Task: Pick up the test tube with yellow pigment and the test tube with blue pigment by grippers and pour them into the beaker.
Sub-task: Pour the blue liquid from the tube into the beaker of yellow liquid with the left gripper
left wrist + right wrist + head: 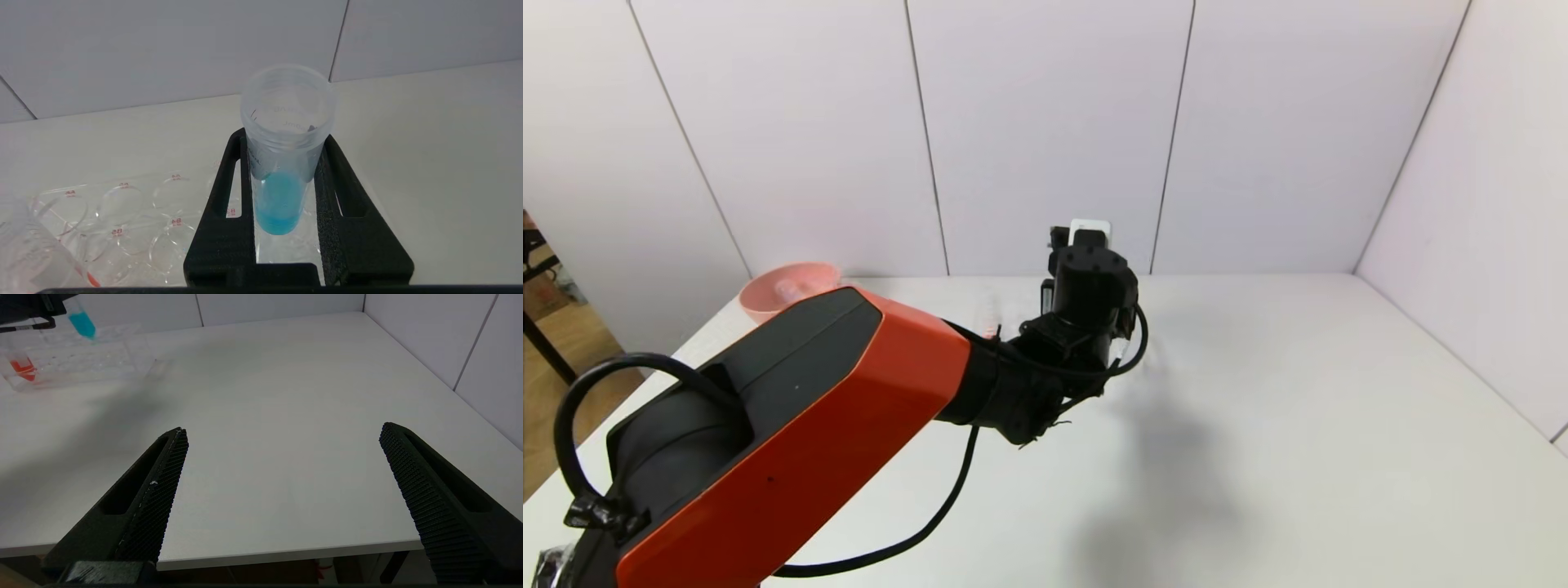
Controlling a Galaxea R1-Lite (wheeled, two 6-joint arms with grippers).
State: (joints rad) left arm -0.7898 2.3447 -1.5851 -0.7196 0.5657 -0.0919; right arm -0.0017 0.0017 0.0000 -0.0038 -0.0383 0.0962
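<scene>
My left gripper [284, 136] is shut on the test tube with blue pigment [280, 204]. It holds the tube upright, mouth up, just above the clear tube rack [122, 212]. In the head view the left gripper [1088, 282] is at the table's far middle and hides the tube. The right wrist view shows the blue tube [81, 322] hanging above the rack [81, 359]. My right gripper [284, 430] is open and empty, low over the table's front edge. The test tube with yellow pigment and the beaker are out of view.
A red-liquid tube [22, 367] stands in the rack's end; its red tip also shows in the left wrist view [93, 280]. A pink bowl [788, 287] sits at the far left of the white table [1298, 425]. White walls close the back and right.
</scene>
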